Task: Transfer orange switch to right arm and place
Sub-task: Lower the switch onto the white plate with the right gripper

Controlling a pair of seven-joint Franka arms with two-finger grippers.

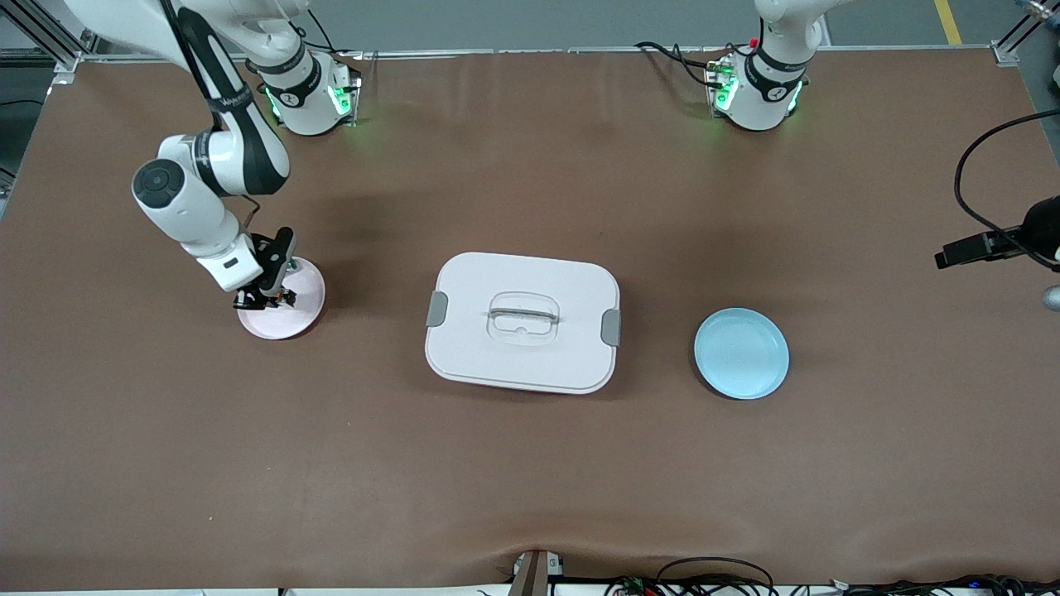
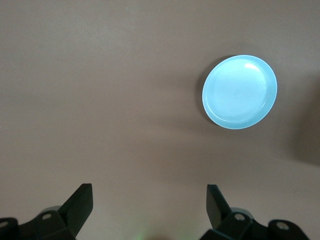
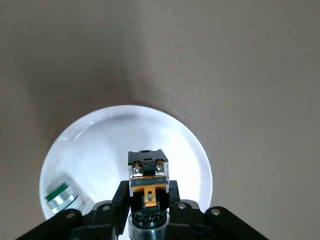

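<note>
The orange switch (image 3: 147, 172), a small black block with an orange band and a dark cylindrical end, sits between the fingers of my right gripper (image 3: 148, 187), which is shut on it. In the front view the right gripper (image 1: 269, 298) is low over the pink plate (image 1: 300, 319) at the right arm's end of the table. In the right wrist view this plate (image 3: 100, 145) looks white, and the switch is over its middle. I cannot tell whether the switch touches the plate. My left gripper (image 2: 150, 195) is open and empty, high over bare table. It shows at the right edge of the front view.
A small silver and green part (image 3: 61, 197) lies on the pink plate beside the right gripper. A white lidded box (image 1: 522, 323) with a handle stands mid-table. An empty light blue plate (image 1: 741, 353) lies toward the left arm's end and also shows in the left wrist view (image 2: 240, 92).
</note>
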